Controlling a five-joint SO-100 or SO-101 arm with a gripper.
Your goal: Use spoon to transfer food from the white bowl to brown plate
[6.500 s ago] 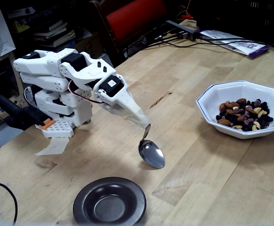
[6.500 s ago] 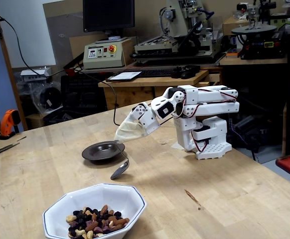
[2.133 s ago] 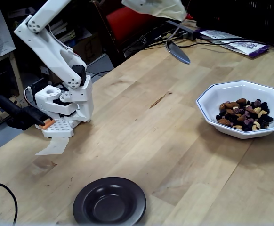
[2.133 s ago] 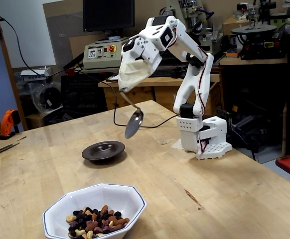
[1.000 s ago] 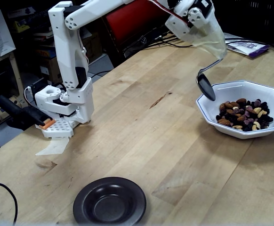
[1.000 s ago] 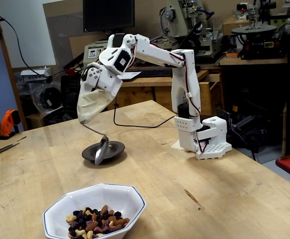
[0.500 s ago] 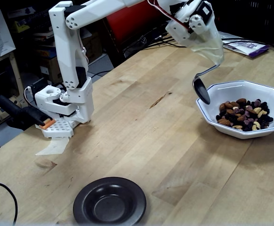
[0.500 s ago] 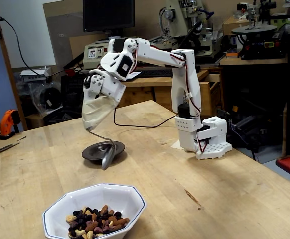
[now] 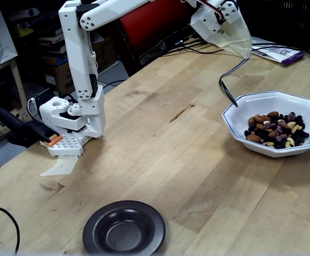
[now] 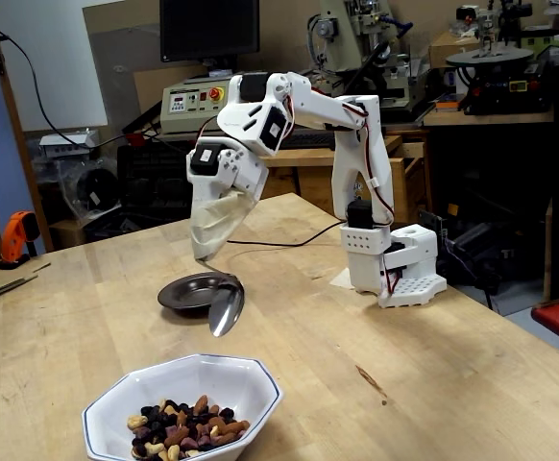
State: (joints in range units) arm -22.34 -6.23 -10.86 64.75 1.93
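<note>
My gripper (image 9: 241, 52), sheathed in a translucent cover, is shut on the handle of the silver spoon (image 9: 228, 90). In this fixed view the spoon hangs edge-on just left of the white bowl (image 9: 240, 105) and above the table. The food (image 9: 276, 131), almonds, pale nuts and dark fruit, lies in that bowl. The brown plate (image 9: 124, 230) sits empty near the front edge. In the other fixed view, my gripper (image 10: 204, 253) holds the spoon (image 10: 226, 309) in the air, empty. It hangs between the brown plate (image 10: 187, 291) and the white bowl (image 10: 250, 371) with its food (image 10: 184, 438).
The arm's white base (image 9: 70, 125) stands at the table's left edge. Papers (image 9: 272, 52) and cables lie at the back right, and a red chair (image 9: 155, 18) stands behind. A black cable (image 9: 0, 224) loops at the front left. An orange tool (image 10: 15, 235) rests at the far left.
The arm rose from beside the brown plate and swung over to the white bowl. In the last half second the wrist turned, bringing the spoon edge-on in one view and closer to the bowl's rim.
</note>
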